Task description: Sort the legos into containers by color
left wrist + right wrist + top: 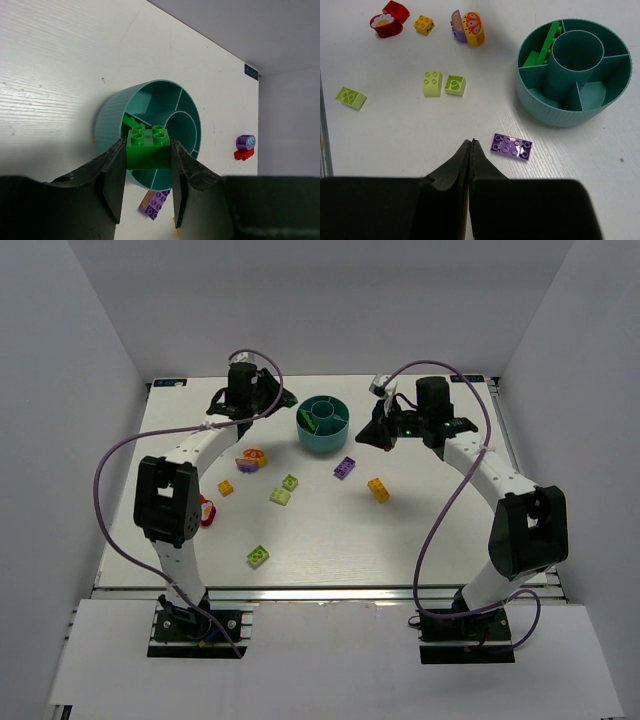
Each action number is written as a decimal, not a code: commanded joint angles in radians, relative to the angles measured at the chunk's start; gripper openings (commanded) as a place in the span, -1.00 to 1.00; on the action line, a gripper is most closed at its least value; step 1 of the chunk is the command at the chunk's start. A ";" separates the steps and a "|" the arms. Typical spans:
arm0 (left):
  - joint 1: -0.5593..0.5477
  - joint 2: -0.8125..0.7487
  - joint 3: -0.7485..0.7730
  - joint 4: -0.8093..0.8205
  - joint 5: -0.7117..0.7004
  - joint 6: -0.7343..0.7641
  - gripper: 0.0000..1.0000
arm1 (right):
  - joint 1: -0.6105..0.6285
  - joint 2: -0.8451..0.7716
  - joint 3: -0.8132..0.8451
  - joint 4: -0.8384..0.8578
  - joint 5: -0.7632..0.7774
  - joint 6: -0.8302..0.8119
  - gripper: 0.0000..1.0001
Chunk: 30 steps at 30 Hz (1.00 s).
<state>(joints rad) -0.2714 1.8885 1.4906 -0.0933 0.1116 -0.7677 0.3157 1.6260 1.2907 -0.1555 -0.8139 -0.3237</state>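
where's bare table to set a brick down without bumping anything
Widest bare patch: near side, between the lone lime brick and the orange brick. Also bare behind the bowl. Crowded: left of the bowl, around the lime pair, yellow brick and butterfly piece.

Arms (190, 455) are white with black joints, purple cables (98, 475), seemingly matte-black fingers (114, 175).

On white tabletop (420, 540), teal bowl (322, 443) sits far centre between left arm (190, 455) and right arm (480, 462); purple brick (345, 467) and orange brick (378, 489) near it, three lime bricks (259, 555) scattered to its near left
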 commanded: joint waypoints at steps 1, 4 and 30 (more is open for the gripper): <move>-0.032 0.023 0.103 -0.017 -0.004 0.030 -0.95 | -0.006 -0.031 -0.013 0.028 -0.018 0.011 -1.00; -0.046 0.043 0.112 -0.026 -0.006 0.034 -0.95 | -0.013 -0.032 -0.019 0.028 -0.018 0.011 -1.00; -0.065 0.004 -0.110 0.168 0.054 -0.082 -0.85 | -0.018 -0.021 -0.028 0.022 -0.013 -0.005 -1.00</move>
<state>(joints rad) -0.3313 1.9564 1.3865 0.0261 0.1455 -0.8360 0.3019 1.6260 1.2613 -0.1543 -0.8139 -0.3218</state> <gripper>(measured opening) 0.461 0.008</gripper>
